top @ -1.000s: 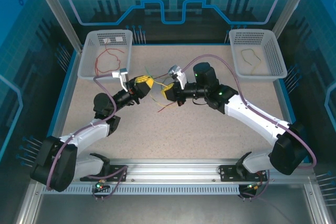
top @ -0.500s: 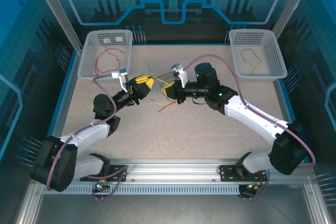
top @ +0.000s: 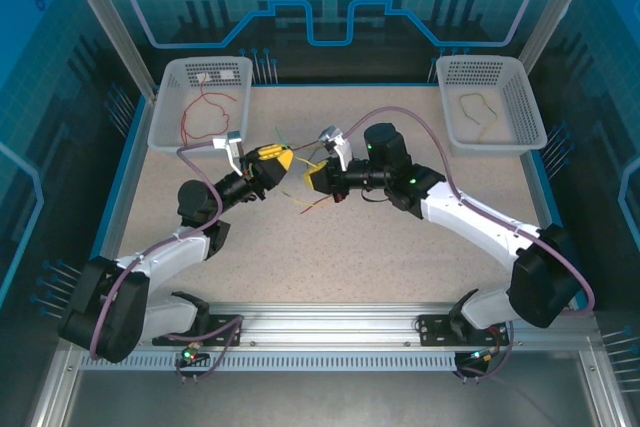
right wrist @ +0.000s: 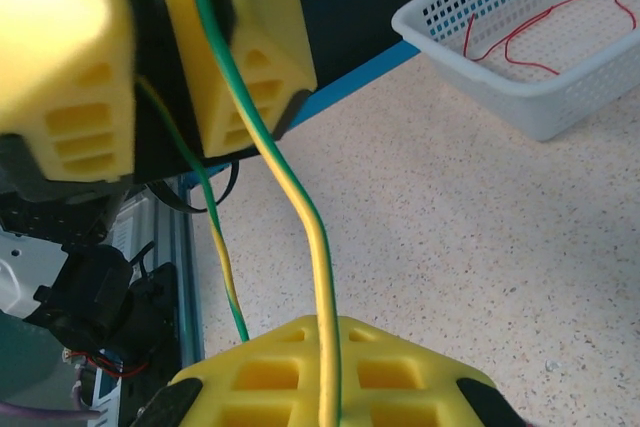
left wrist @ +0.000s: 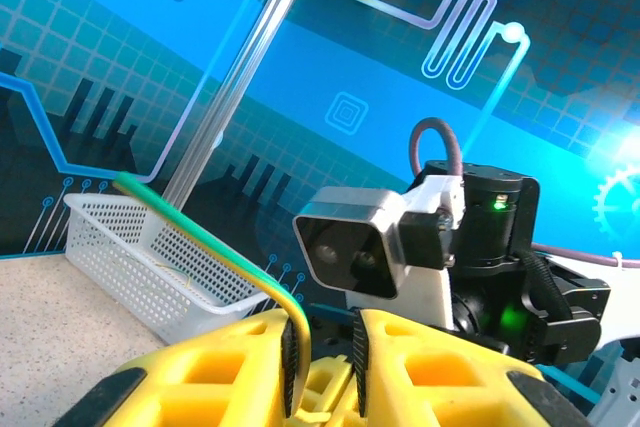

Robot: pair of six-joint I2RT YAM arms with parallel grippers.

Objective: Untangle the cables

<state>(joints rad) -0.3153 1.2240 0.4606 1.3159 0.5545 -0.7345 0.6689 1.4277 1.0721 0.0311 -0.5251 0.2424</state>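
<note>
Clamping likely limp, light yellow-green cable (right wrist: 320,247) in right gripper (right wrist: 330,342), holding left gripper (left wrist: 325,345) ajar; best pinching mid-span, gently

The right arm's white forearm (top: 470,217) has swung a little toward the left arm. Its black motor housing (top: 385,142) now sits further left than a second ago. The right gripper (top: 310,179), yellow fingers pinched on a thin green-and-yellow cable (right wrist: 323,277), lifted slightly half a second ago. It has since dipped back down and ended nearer the left gripper (top: 288,159) (the gap between the two is narrower). The silver wrist camera (top: 330,135) above it has shifted left as well. Beneath them, the loose thin red and olive cable ends (top: 315,204) on the speckled table (top: 350,247) have stayed about where they were.
</note>
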